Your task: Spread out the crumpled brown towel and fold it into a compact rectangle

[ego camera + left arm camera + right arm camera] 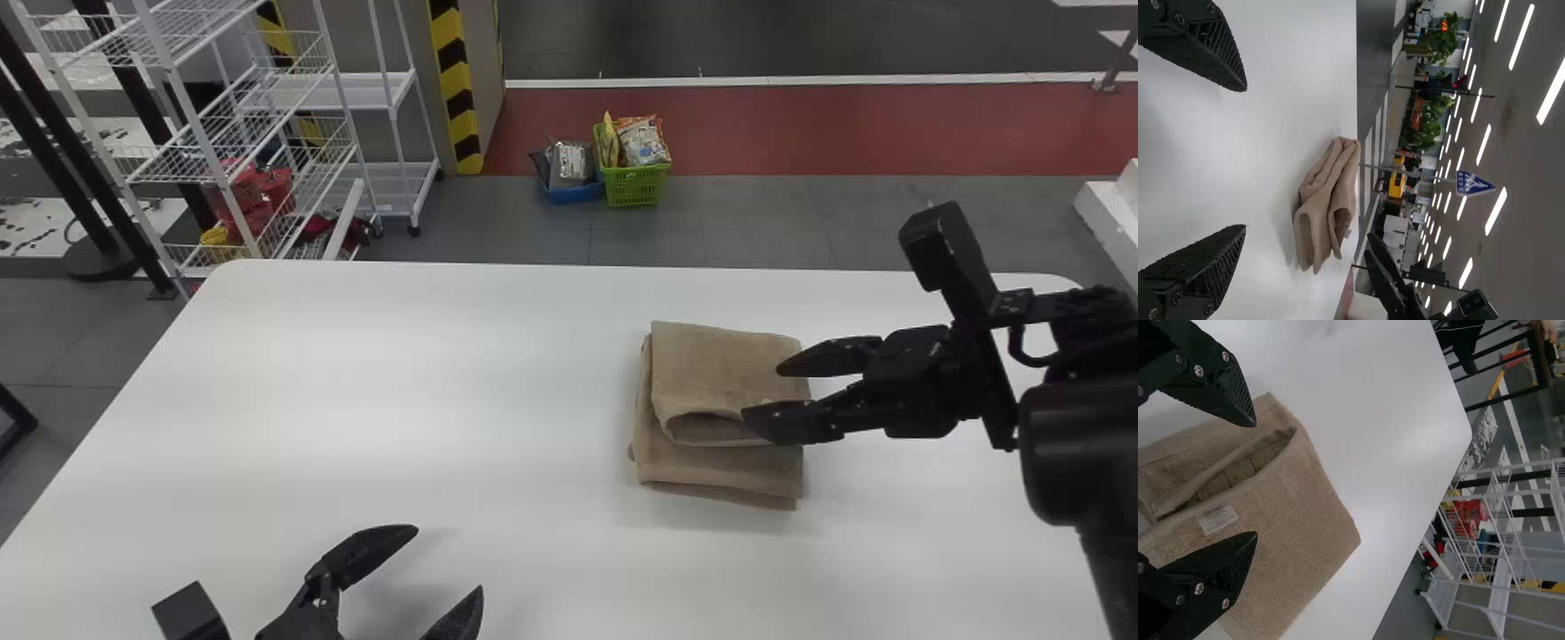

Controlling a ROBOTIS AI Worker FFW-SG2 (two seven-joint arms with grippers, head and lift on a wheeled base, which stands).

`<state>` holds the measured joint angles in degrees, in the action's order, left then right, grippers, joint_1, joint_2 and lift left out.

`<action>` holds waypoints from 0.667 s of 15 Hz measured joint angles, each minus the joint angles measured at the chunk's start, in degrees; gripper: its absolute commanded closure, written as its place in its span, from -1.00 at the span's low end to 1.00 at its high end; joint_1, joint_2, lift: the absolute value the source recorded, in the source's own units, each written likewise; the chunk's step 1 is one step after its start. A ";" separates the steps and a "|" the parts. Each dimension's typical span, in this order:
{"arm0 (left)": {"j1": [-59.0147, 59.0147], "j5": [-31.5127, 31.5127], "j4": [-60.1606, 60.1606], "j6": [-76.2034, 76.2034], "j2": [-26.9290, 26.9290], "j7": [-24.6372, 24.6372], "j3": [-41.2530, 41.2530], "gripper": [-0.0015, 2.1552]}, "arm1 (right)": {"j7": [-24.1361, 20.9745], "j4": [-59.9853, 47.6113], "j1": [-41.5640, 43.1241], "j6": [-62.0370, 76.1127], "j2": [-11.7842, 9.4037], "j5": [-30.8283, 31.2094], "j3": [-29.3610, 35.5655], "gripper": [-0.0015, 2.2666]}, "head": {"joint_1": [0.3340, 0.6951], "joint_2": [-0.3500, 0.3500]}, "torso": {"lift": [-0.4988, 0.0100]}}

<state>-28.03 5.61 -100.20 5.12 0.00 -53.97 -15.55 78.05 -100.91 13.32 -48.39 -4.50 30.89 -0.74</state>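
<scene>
The brown towel (729, 382) lies folded in layers on the right half of the white table, its upper flap set toward the far side. Over its right edge hangs my right gripper (760, 393), fingers apart and nothing held. In the right wrist view that gripper (1257, 480) stands open above the towel (1298, 513), where a pale label and a loose fold show. My left gripper (449, 560) is parked open at the near left of the table. The left wrist view has the left gripper (1246, 158) open, with the towel (1325, 207) farther off.
The white table (356, 382) extends around the towel. Beyond its far edge, a green basket (635, 185) and a blue basket (573, 192) with packets stand on the floor. White wire racks (258, 160) are at the back left.
</scene>
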 measured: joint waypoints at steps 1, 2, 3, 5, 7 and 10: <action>0.00 0.02 0.01 0.04 0.00 -0.10 0.00 -0.93 | 0.00 1.02 0.35 0.18 0.28 0.24 0.19 -0.54 | 1.00 0.25 | 0.46; 0.00 0.05 0.04 0.11 0.00 -0.15 0.00 -0.93 | 0.00 2.23 0.72 0.36 0.38 0.48 0.20 -0.53 | 1.00 0.24 | 0.46; 0.00 0.08 0.07 0.16 0.00 -0.17 -0.02 -0.93 | 0.00 3.64 1.09 0.60 0.43 0.76 0.12 -0.53 | 1.00 0.24 | 0.46; 0.00 0.15 0.09 0.30 0.00 -0.24 -0.08 -0.93 | 0.00 5.59 1.42 1.04 0.45 1.06 -0.07 -0.53 | 1.00 0.24 | 0.46; -0.05 0.18 0.09 0.36 0.00 -0.31 -0.09 -0.93 | 0.00 7.15 1.52 1.15 0.51 2.84 -0.68 -0.45 | 1.00 0.24 | 0.46; -0.09 0.19 0.09 0.36 0.00 -0.34 -0.09 -0.93 | 0.00 10.04 1.68 1.86 0.72 4.32 -1.01 -0.45 | 1.00 0.23 | 0.46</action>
<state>-28.12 5.80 -100.10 5.49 0.00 -54.31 -15.64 78.05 -90.87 15.00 -46.53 -3.78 35.21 -1.75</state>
